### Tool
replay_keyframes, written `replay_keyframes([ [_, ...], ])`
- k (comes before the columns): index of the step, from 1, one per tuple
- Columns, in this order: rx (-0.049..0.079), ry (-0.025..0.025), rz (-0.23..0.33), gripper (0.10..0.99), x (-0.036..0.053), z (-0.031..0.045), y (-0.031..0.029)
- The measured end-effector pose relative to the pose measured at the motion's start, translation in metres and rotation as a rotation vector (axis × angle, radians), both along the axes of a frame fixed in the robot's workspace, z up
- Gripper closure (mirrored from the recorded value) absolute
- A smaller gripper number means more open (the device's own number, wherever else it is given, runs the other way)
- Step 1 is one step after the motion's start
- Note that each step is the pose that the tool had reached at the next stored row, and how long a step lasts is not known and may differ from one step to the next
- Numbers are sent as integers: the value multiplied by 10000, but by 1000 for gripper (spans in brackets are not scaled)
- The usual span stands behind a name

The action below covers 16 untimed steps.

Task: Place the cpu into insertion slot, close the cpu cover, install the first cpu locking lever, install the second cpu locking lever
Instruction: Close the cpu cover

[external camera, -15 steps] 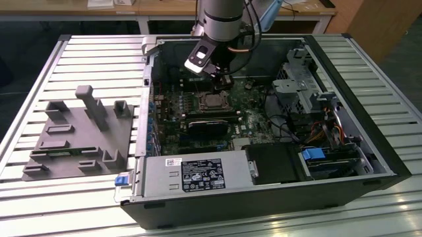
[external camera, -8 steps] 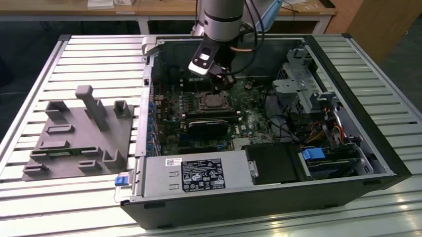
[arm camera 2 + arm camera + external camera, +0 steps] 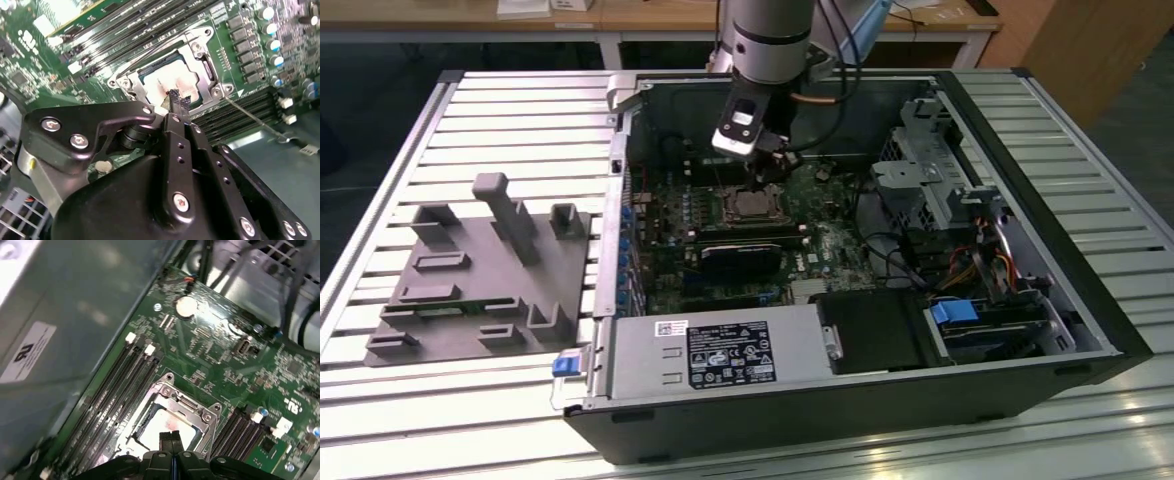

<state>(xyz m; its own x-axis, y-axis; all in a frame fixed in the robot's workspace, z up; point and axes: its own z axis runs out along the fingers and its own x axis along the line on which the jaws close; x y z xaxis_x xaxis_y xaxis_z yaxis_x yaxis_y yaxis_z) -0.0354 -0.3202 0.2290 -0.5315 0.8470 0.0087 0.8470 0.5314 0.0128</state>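
Both fingertips of the gripper [image 3: 176, 98] are pressed together, nothing being held between them, and are pointed down into the opened computer case [image 3: 1067, 300]. Directly beneath the tips the cpu [image 3: 162, 80] is found, laid flat in the insertion slot [image 3: 144, 416]; whether its pale, dull metal top is touched cannot be told. Around the chip the cpu cover [image 3: 200, 50] is seen folded down, a thin silvery frame with a square cut-out and screwed corners. Just off one corner of that frame, to the side of the fingers, a thin steel wire lever [image 3: 250, 116] is laid with its long axis running away from the socket, across the black memory slots [image 3: 210, 120]; it is judged not yet latched. Farther out, the green motherboard [image 3: 225, 365] is spread, studded with small components.
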Motion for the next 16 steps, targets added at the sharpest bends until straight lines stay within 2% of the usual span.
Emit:
replay_keyframes([
  [16, 0, 0, 2906, 984, 0, -6, 0],
])
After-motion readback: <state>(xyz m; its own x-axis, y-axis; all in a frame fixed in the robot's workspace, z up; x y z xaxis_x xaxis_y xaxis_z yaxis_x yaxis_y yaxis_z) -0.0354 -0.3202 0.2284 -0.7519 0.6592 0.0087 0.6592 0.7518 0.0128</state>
